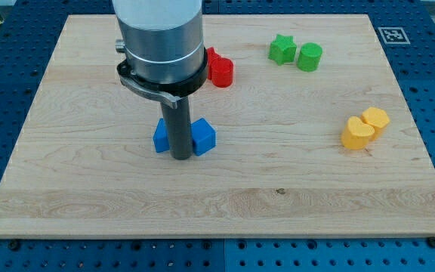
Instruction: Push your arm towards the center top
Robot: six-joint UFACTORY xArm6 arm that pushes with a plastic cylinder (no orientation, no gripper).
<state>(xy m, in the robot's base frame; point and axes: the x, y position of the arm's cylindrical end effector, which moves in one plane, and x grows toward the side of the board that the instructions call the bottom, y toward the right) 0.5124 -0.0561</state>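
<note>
My dark rod comes down from the arm's grey cylinder, and my tip (180, 156) rests on the wooden board (89, 189) left of centre. It stands between two blue blocks, one (161, 137) on its left and one (202, 137) on its right, both touching or nearly touching the rod. A red cylinder (221, 72) sits above them at the view's top centre, with another red block (211, 56) behind it, partly hidden by the arm.
A green star block (282, 49) and a green cylinder (310, 57) sit at the top right. Two yellow blocks (358, 133) (376, 119) lie together at the right. A fiducial marker (390, 35) is at the board's top right corner.
</note>
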